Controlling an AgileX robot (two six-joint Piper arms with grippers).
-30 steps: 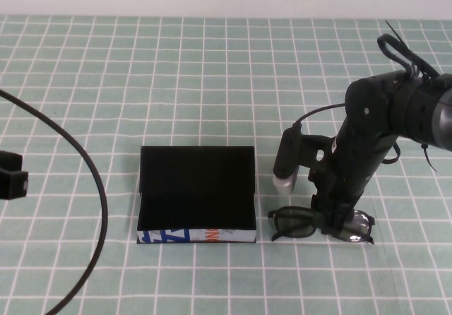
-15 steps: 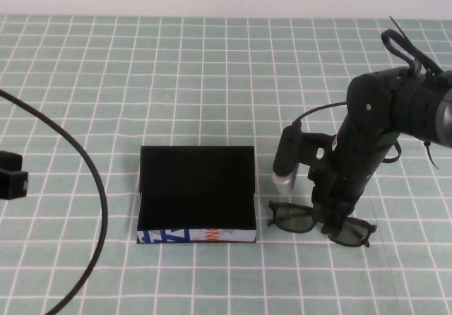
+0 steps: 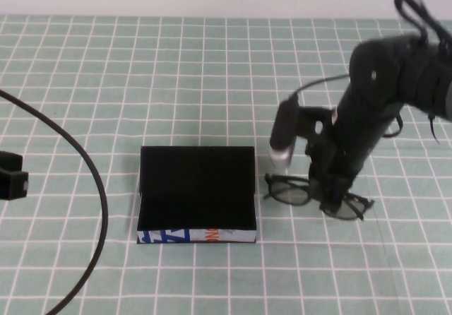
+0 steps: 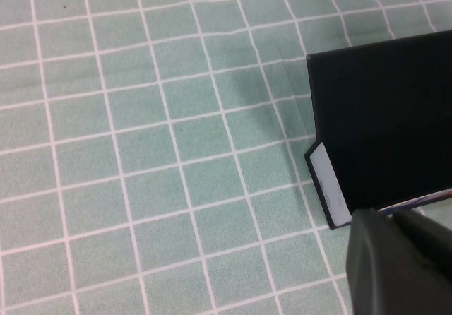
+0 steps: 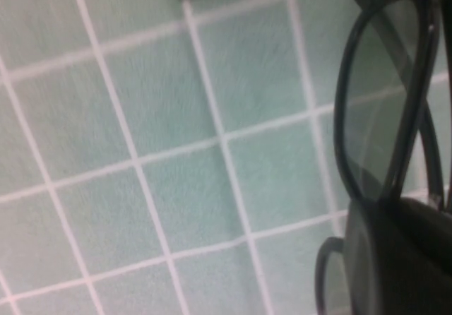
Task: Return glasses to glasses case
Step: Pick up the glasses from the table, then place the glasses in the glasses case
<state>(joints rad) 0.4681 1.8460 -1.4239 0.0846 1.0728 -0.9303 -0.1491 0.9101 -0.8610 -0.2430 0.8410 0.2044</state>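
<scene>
Beside the open glasses case (image 3: 196,195), the right gripper (image 3: 332,203) pinches the light, fragile glasses (image 3: 314,195) at the bridge; the left gripper (image 3: 13,176), fingers unreadable, idles far left.

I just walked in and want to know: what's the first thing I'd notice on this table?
The big black right arm, with its right gripper pinching the glasses just right of the open glasses case. The case is black with blue and orange letters on its near side. The left gripper is parked at the table's far left edge, beside a looping black cable.
</scene>
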